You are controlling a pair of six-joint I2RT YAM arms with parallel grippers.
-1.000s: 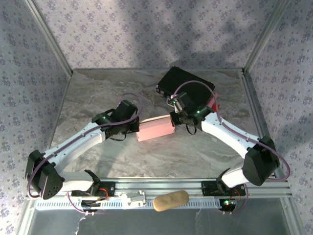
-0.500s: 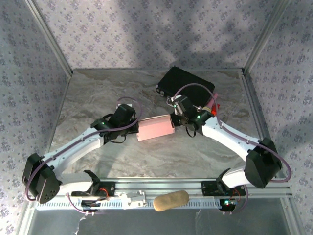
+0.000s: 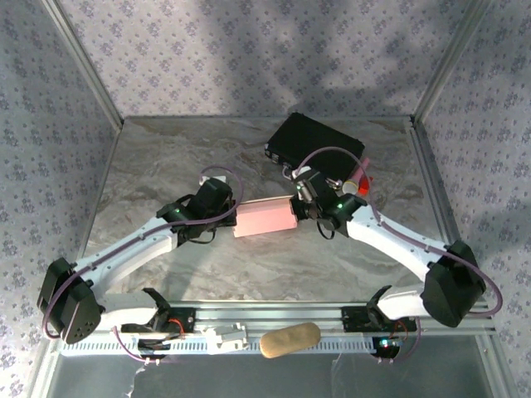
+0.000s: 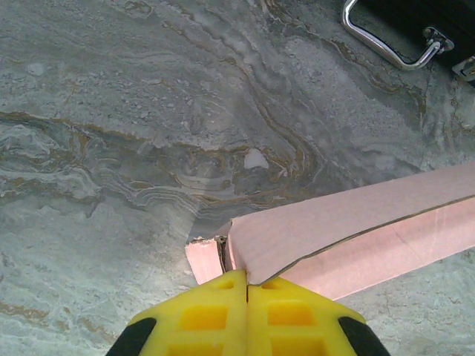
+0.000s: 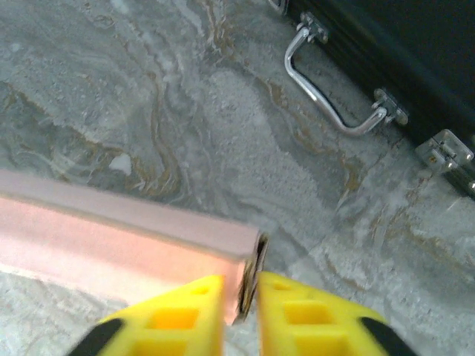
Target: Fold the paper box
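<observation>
The paper box [image 3: 265, 218] is a slim pale pink rectangle at the middle of the marble table, between both arms. My left gripper [image 3: 233, 217] is at its left end. In the left wrist view the yellow fingers [image 4: 204, 315] press together, pinching the near corner of the box's [image 4: 349, 226] top panel at the left gripper [image 4: 246, 285]. My right gripper [image 3: 297, 208] is at the right end. In the right wrist view the right gripper [image 5: 241, 291] is opening its narrowly spaced fingers around the box's [image 5: 119, 237] end flap.
A black hard case [image 3: 315, 141] with metal handle [image 5: 334, 104] and latches lies just behind the right gripper. A red object [image 3: 362, 176] sits beside the right arm. A tan oblong [image 3: 290, 338] and a white part [image 3: 226, 338] rest on the front rail.
The left wrist has turned and edged closer to the box's left end. The right wrist has shifted slightly right. The box has barely moved.
</observation>
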